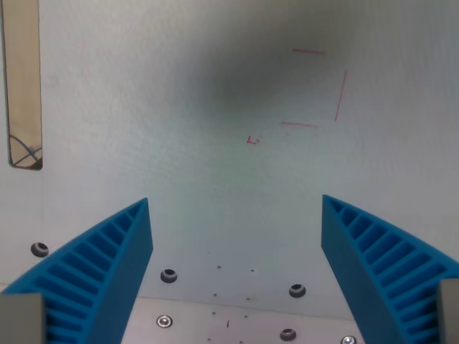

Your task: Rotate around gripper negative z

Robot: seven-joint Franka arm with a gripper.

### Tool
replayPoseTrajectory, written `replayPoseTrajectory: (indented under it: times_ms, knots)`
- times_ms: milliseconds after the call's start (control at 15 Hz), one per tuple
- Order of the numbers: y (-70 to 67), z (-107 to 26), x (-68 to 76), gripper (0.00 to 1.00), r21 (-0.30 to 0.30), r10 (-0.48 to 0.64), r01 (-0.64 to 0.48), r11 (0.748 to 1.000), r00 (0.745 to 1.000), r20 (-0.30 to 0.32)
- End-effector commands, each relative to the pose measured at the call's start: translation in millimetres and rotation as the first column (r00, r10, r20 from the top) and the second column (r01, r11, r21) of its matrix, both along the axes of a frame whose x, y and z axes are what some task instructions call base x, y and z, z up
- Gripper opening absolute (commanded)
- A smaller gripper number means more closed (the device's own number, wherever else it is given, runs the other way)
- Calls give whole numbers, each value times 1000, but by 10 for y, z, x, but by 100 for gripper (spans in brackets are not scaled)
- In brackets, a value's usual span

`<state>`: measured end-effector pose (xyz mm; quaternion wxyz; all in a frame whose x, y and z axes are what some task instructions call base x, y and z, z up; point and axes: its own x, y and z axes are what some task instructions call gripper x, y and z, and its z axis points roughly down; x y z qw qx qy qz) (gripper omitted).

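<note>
My gripper [235, 215] is open and empty. Its two blue ribbed fingers [107, 265] rise from the bottom corners of the wrist view, wide apart, with nothing between them. Below them lies a pale white board [215, 107]. Thin red pen lines [326, 86] forming a partial square are drawn on it toward the wrist view's upper right, with a small red mark [252, 140] near the middle.
A narrow tan slot or strip [24, 82] runs down the wrist view's left edge. Several bolt heads [168, 275] sit along the board's near edge, where a lighter metal plate [237, 322] begins.
</note>
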<state>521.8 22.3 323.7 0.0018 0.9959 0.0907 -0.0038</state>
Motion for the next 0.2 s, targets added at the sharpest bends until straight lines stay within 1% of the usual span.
replayPoseTrajectory:
  times_ms: [67, 200]
  knots:
    - [-5, 15, 0, 100, 1, 151, -151, 989, 989, 2]
    - [-5, 15, 0, 100, 1, 174, -174, 985, 985, 2]
